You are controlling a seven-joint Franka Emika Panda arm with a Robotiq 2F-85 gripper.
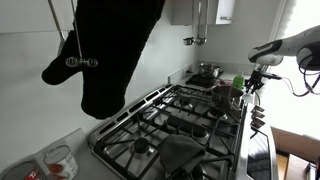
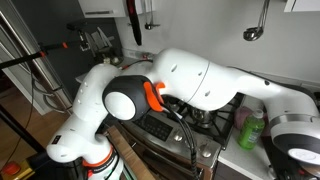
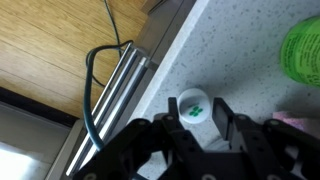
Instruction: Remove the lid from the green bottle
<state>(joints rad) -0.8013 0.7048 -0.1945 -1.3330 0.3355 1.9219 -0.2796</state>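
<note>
In the wrist view my gripper (image 3: 200, 112) is part open over a small white lid (image 3: 193, 104) with a green mark on top. It is opening over the speckled countertop (image 3: 240, 60). The green bottle (image 3: 302, 48) shows as a blurred green shape at the top right, apart from the lid. In both exterior views the green bottle (image 1: 238, 82) (image 2: 250, 128) stands upright on the counter beside the stove. My gripper (image 1: 258, 84) is just beside it, toward the counter's edge.
A gas stove with black grates (image 1: 180, 120) fills the middle. A shiny steel pot (image 1: 207, 71) stands at its back. A black oven mitt (image 1: 105, 50) hangs in front. A metal rail and black cable (image 3: 105, 90) run along the counter edge over a wooden floor.
</note>
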